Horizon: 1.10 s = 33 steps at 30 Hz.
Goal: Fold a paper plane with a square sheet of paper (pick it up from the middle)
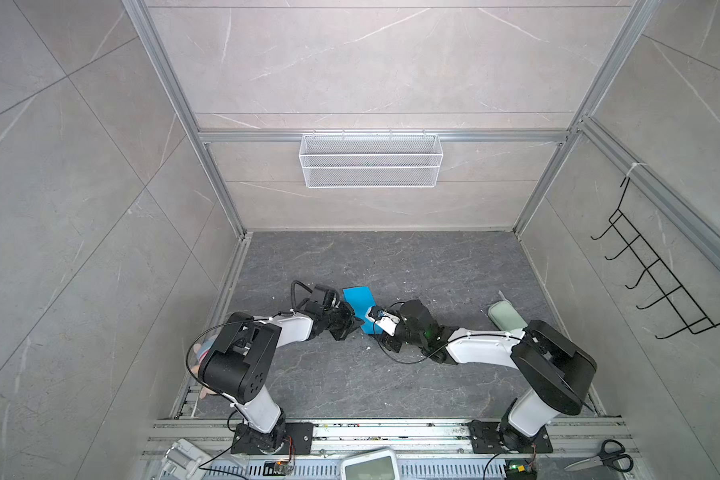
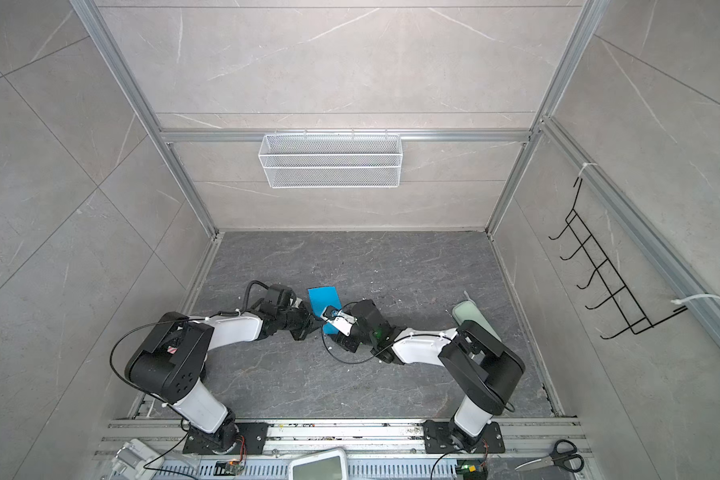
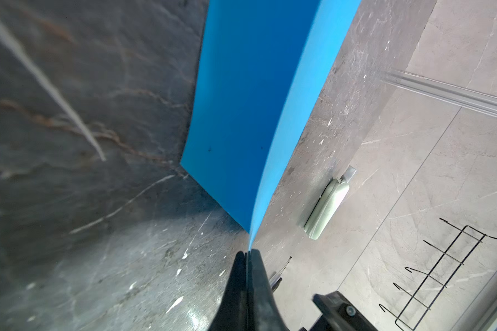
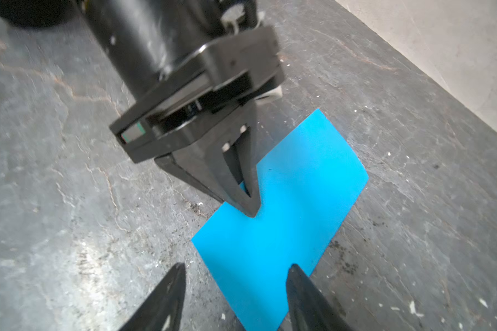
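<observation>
The square sheet of paper (image 1: 358, 300) (image 2: 324, 300) is bright blue and shows as a rectangle on the dark tabletop, roughly twice as long as wide. My left gripper (image 1: 357, 322) (image 2: 313, 321) (image 3: 246, 253) is shut on one long edge, nearer its front corner, seen from the right wrist as dark pointed fingers (image 4: 248, 200) pinching the sheet (image 4: 284, 217). From the left wrist the sheet (image 3: 250, 114) rises away from the shut jaws. My right gripper (image 1: 375, 315) (image 2: 330, 312) (image 4: 237, 268) hangs open over the sheet's near short end, holding nothing. A paper plane is out of view.
A pale green case (image 1: 506, 318) (image 2: 472, 316) (image 3: 326, 209) lies behind the right arm. A white mesh basket (image 1: 371, 160) hangs on the back wall and a black wire hook rack (image 1: 657, 270) on the right wall. Scissors (image 1: 603, 457) lie on the front rail.
</observation>
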Each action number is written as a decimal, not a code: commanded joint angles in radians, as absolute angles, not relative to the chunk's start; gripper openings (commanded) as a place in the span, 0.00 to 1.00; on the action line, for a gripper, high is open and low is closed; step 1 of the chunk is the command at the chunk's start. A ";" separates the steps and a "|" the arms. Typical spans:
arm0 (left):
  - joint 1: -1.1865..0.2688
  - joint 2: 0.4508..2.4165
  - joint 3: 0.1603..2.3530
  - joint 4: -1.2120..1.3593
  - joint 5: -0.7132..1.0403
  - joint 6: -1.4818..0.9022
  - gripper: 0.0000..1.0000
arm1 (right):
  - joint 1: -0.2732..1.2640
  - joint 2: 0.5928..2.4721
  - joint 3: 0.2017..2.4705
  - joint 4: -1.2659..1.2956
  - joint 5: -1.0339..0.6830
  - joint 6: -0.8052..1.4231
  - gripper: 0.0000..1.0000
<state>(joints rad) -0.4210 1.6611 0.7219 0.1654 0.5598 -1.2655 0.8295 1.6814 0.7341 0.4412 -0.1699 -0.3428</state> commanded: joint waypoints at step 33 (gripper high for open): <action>-0.259 1.505 0.737 -0.081 0.513 -1.103 0.40 | 0.905 1.688 0.769 0.376 -0.067 -0.425 0.00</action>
<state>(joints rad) -0.3069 1.5894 0.7311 0.0483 0.5476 -1.2133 0.9001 1.7451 0.7696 0.4561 -0.0376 -0.4965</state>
